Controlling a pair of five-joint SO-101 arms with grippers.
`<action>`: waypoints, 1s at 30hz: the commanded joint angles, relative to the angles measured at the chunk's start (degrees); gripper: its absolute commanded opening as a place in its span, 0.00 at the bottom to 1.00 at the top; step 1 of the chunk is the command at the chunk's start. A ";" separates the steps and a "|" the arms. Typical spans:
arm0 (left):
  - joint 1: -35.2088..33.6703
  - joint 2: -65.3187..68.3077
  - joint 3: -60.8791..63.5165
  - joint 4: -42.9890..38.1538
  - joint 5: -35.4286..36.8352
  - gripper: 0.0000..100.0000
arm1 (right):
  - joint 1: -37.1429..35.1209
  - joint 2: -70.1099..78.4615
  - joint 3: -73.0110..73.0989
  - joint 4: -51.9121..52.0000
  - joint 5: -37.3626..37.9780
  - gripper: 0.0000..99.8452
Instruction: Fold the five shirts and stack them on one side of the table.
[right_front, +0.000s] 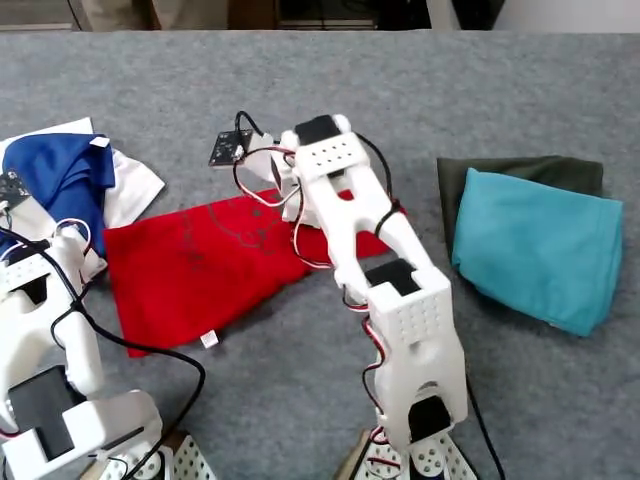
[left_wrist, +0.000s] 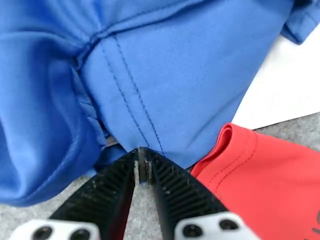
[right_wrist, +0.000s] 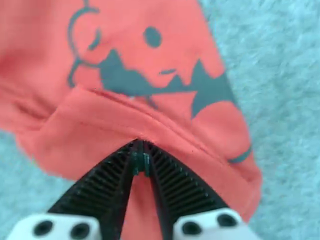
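Note:
A red shirt (right_front: 190, 265) lies spread across the middle of the grey table. My right gripper (right_wrist: 140, 156) is at its far edge (right_front: 292, 195), shut on a folded-over layer of the red shirt (right_wrist: 150, 60), just short of the dark printed graphic. A blue shirt (right_front: 62, 172) lies on a white shirt (right_front: 135, 185) at the left. My left gripper (left_wrist: 141, 167) is shut, its tips touching the hem of the blue shirt (left_wrist: 165, 75), beside a corner of the red shirt (left_wrist: 260, 175). A folded teal shirt (right_front: 540, 245) rests on a dark green one (right_front: 520, 168) at the right.
The left arm (right_front: 45, 330) stands folded at the table's near left corner, with cables trailing across the red shirt's near edge. The right arm (right_front: 400, 300) stretches from the near edge over the shirt's right part. Bare grey table (right_front: 300, 80) lies beyond.

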 joint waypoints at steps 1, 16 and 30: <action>-0.26 -0.04 -2.29 -0.62 0.09 0.02 | 2.33 -0.31 -3.56 5.54 -0.35 0.01; -1.32 -1.80 -5.27 4.84 -0.26 0.02 | 4.26 -14.55 6.55 8.79 -2.37 0.01; 1.76 -26.42 5.54 19.96 -8.70 0.02 | 13.58 -22.46 46.37 -23.21 -2.73 0.01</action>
